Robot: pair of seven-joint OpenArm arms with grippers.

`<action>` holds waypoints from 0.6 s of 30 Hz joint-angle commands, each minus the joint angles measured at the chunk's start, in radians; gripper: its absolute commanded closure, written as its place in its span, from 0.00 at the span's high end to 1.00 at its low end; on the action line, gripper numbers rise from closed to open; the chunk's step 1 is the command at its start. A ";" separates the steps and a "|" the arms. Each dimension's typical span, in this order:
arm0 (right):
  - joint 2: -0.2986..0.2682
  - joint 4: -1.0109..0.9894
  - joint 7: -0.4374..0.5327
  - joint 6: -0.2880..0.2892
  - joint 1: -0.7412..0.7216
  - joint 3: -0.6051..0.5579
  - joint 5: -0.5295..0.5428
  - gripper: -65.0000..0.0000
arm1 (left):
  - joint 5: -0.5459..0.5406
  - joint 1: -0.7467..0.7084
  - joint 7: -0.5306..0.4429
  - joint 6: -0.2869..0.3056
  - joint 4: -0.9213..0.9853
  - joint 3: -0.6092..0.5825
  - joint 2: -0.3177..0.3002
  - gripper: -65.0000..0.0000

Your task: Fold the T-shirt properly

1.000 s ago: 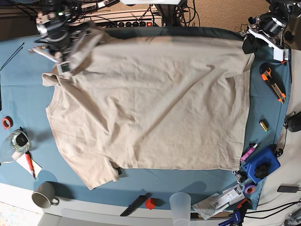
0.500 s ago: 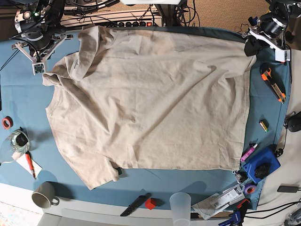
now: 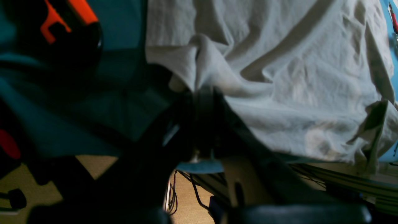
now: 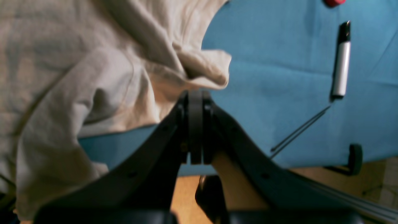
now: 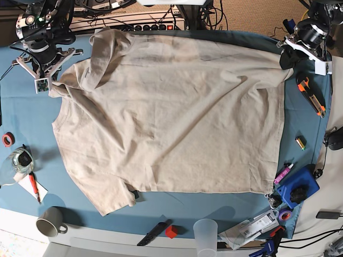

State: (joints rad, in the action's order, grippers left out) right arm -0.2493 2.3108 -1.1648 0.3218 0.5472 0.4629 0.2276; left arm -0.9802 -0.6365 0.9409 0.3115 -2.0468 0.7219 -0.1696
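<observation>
The beige T-shirt (image 5: 171, 112) lies spread on the blue tablecloth (image 5: 27, 118), with its far-left sleeve folded over (image 5: 94, 56). My left gripper (image 5: 285, 58) is at the shirt's far right corner. In the left wrist view the left gripper (image 3: 202, 93) is shut, with a ridge of the T-shirt (image 3: 279, 77) pinched at its tip. My right gripper (image 5: 49, 75) is at the far left, beside the sleeve edge. In the right wrist view the right gripper (image 4: 195, 96) is shut with nothing between its jaws, and the T-shirt's sleeve fold (image 4: 205, 67) lies just past its tip.
An orange box cutter (image 5: 311, 96) lies near the left gripper. A marker pen (image 4: 340, 62) lies on the cloth to the left of the right gripper. A mug (image 5: 50, 221), a plastic cup (image 5: 205, 233), a red tape roll (image 5: 7, 140) and a blue object (image 5: 297, 187) line the near and side edges.
My right gripper let go of the far-left sleeve, moved off the shirt to the left, then came back slightly toward the sleeve edge. The left gripper has barely moved.
</observation>
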 commanded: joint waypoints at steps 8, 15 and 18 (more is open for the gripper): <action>-0.010 0.018 -0.058 0.122 0.099 0.007 0.245 0.16 | -0.016 -0.006 -0.013 0.004 -0.018 0.007 -0.011 0.00; 0.057 0.018 -0.065 0.200 0.156 0.007 0.410 0.29 | -0.116 -0.013 0.101 0.005 -0.018 0.007 -0.011 0.00; 0.081 0.018 -0.066 0.201 0.156 0.007 0.411 0.29 | -0.182 -0.031 0.161 0.035 -0.018 0.007 -0.011 0.00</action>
State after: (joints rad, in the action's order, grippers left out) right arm -0.1619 2.3108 -1.2419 0.5213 0.6987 0.4641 0.6296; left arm -1.1286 -0.6579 1.1076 0.3424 -2.0468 0.7219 -0.1722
